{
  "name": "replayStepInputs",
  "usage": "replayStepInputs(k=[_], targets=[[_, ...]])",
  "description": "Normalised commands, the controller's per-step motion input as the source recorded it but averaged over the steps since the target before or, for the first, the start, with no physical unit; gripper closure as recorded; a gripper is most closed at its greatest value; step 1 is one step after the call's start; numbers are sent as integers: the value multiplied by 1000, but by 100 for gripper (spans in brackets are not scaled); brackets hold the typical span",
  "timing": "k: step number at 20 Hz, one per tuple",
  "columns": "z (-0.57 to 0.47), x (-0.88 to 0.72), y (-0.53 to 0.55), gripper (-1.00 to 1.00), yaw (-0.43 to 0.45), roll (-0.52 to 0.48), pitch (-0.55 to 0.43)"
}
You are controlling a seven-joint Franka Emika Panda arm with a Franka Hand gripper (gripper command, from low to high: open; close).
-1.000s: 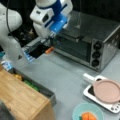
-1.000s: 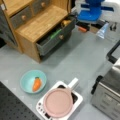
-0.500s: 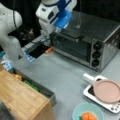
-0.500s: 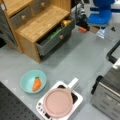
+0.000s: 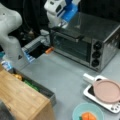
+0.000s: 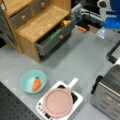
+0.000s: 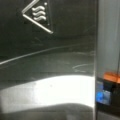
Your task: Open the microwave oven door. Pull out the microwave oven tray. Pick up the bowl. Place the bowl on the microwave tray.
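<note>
Silver oven (image 5: 100, 37) sits at a front view's top right, door (image 5: 71, 47) shut; my gripper (image 5: 62, 25) hangs over its top left edge, at the handle (image 5: 67, 32), and I cannot tell its grip. Bowl (image 5: 88, 113) rests at the bottom.

In a front view, the bowl (image 6: 33, 81) sits on the desk (image 6: 82, 60) beside the pink dish (image 6: 58, 102).

The wrist view shows mostly the oven's metal top (image 7: 47, 65).

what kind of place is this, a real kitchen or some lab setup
Probably a lab bench staged as a kitchen: a microwave oven, a bowl holding a carrot, a wooden drawer unit, with the robot's gripper above the oven.
</note>
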Motion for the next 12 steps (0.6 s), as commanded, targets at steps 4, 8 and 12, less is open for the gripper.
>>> replayStepInputs(k=[4,8,12], targets=[[-152,102,391,-100,-147,88,-14],[-246,157,155,-100,-123,92,-43],[-223,114,-88,-100,-57,93,-25]])
